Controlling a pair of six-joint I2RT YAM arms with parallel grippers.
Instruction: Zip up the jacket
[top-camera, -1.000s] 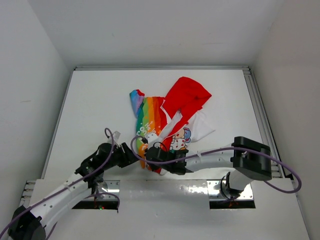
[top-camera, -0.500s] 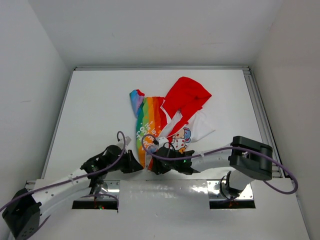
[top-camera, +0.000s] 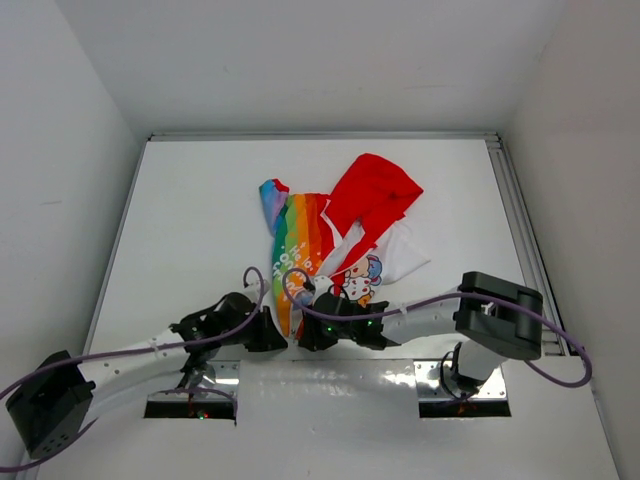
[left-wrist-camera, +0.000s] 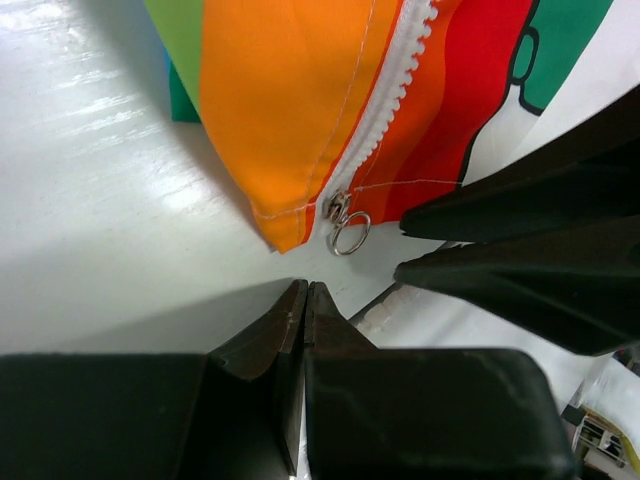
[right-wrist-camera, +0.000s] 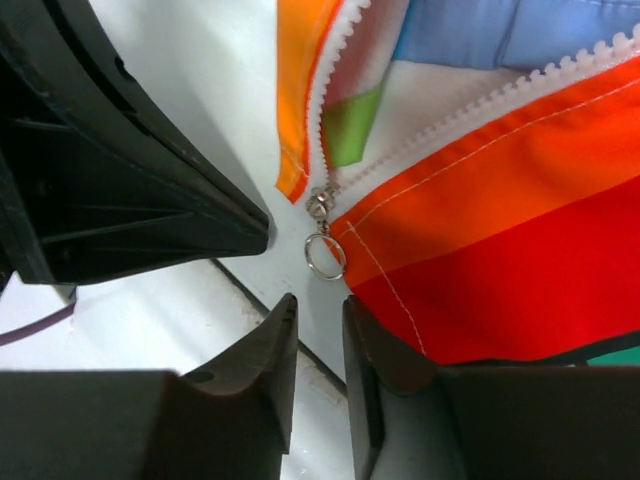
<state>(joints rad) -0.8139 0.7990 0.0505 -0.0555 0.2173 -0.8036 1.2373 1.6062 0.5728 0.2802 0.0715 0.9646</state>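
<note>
The jacket (top-camera: 318, 240) lies on the white table, red hood (top-camera: 375, 195) far right, rainbow stripes left, cartoon print near the hem. Its zipper is open, and the slider with a metal ring pull (left-wrist-camera: 350, 236) sits at the bottom hem, also in the right wrist view (right-wrist-camera: 326, 256). My left gripper (left-wrist-camera: 304, 287) is shut and empty, tips just short of the ring. My right gripper (right-wrist-camera: 320, 302) is open by a narrow gap and empty, tips just below the ring. In the top view both grippers, left (top-camera: 281, 341) and right (top-camera: 303, 337), meet at the hem.
The table's near edge lies right under both grippers, with a metal mounting plate (top-camera: 330, 375) off to either side. The right gripper's black fingers (left-wrist-camera: 520, 230) fill the right of the left wrist view. A raised rail (top-camera: 515, 230) runs along the table's right side.
My left arm has moved lower and toward the near edge and brought its gripper up to the jacket's bottom hem. My right gripper has shifted slightly toward the near edge, next to the left one.
</note>
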